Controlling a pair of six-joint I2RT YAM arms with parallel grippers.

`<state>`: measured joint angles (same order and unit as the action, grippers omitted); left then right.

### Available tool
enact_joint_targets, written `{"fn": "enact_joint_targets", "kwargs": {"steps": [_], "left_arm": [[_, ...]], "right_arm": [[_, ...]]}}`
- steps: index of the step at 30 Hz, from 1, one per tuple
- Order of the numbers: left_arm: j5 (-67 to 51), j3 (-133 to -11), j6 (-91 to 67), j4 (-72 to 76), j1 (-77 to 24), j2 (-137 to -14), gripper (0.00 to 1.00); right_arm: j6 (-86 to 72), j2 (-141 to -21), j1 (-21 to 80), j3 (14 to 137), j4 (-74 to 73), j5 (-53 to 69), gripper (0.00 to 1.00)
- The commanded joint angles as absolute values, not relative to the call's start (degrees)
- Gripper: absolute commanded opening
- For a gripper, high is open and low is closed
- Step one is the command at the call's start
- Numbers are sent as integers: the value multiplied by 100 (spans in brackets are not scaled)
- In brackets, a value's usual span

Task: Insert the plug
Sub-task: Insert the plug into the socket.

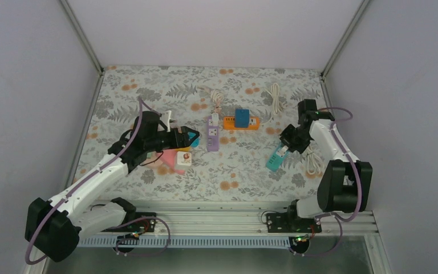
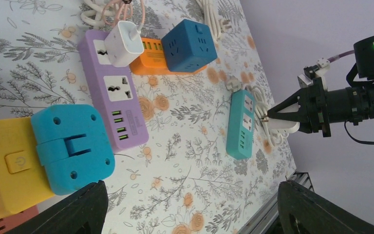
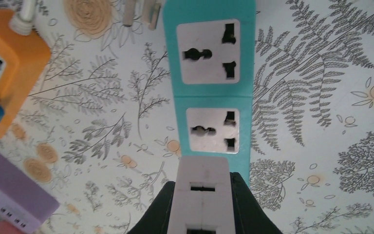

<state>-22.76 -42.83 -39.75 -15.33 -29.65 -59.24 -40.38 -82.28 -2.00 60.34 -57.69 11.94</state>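
A teal power strip (image 1: 274, 160) lies on the floral cloth at the right; it also shows in the left wrist view (image 2: 239, 124) and in the right wrist view (image 3: 208, 83), with two white universal sockets facing up. My right gripper (image 1: 289, 142) is shut on a white plug (image 3: 202, 195). It holds the plug above the strip's socket end. The left wrist view shows the plug (image 2: 282, 126) beside the strip. My left gripper (image 2: 195, 214) is open and empty at the left (image 1: 189, 137), by a yellow cube with a blue adapter (image 2: 73, 146).
A purple strip (image 2: 114, 92) carries a white charger (image 2: 124, 43). To the right of it is an orange strip (image 1: 240, 123) with a dark blue cube (image 2: 189, 45). White cables lie at the back (image 1: 274, 97) and coiled at the right (image 1: 313, 162). A pink block (image 1: 161, 162) lies under my left arm.
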Motion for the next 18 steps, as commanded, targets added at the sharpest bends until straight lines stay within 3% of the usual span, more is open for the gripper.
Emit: {"fn": "enact_joint_targets", "kwargs": {"steps": [1,18], "left_arm": [[-2369,-4235,-3801,-1569,-2877,-5950,87],[-2418,-4214,-3871,-1646,-2734,-5861,87]], "right_arm": [[-3895,-8425,-237,6093,-5716,788,3],[-3769,-8831,-234,5974,-5535,851,3]]}}
